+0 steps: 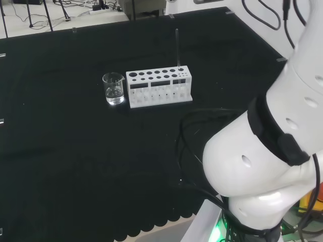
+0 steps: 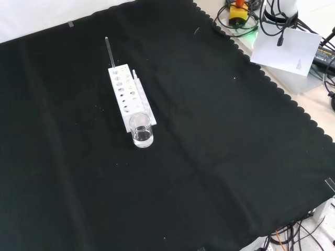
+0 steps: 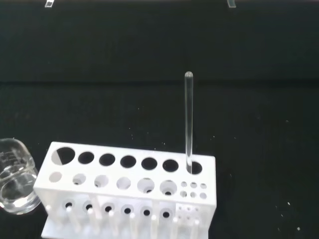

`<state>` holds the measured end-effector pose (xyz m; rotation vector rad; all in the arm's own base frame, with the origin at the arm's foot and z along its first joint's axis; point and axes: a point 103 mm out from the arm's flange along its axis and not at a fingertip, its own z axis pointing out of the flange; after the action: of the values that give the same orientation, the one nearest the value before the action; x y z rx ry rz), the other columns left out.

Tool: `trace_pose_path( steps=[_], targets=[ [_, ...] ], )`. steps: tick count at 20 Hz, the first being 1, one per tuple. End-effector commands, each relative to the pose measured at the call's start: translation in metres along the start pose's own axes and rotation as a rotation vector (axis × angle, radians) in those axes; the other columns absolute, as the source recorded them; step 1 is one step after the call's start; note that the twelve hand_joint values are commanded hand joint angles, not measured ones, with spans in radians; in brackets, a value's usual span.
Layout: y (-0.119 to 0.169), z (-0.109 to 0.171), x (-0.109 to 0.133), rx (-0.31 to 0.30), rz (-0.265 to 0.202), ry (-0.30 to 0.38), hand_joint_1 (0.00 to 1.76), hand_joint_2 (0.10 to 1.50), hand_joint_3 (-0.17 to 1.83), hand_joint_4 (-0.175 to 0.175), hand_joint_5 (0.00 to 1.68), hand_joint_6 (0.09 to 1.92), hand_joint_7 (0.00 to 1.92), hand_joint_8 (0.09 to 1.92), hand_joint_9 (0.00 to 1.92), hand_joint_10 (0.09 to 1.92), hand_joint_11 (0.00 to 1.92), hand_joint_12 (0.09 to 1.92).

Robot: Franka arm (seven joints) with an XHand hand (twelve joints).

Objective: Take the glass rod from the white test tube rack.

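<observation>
White test tube rack (image 1: 159, 88) stands on the black cloth (image 1: 75, 151), a glass beaker (image 1: 113, 88) touching one end. Glass rod (image 3: 189, 122) upright in the opposite end hole. Finger state: cannot tell. Recommend approaching above the rod, pinching its upper part, then lifting straight.

clear glossy glass rod (image 3: 189, 122), matt white plastic rack (image 3: 130, 191), black cloth (image 2: 220, 157).

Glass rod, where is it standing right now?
The glass rod stands upright in an end hole of the white test tube rack, at the rack's right end in the head view, opposite the beaker.
</observation>
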<state>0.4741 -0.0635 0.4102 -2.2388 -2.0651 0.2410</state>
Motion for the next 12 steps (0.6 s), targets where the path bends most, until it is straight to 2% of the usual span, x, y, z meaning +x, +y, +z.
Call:
trace_pose_path(
  steps=[1, 12],
  targets=[
    [0.04, 0.027, -0.025, 0.011, -0.026, 0.054, 0.59, 0.9, 0.58, -0.16, 0.08, 0.09, 0.0, 0.79, 0.05, 0.96, 0.0, 1.28],
    [0.065, 0.069, -0.022, 0.056, -0.084, 0.047, 0.57, 0.91, 0.58, -0.161, 0.09, 0.09, 0.0, 0.85, 0.07, 0.97, 0.0, 1.31]
  ],
)
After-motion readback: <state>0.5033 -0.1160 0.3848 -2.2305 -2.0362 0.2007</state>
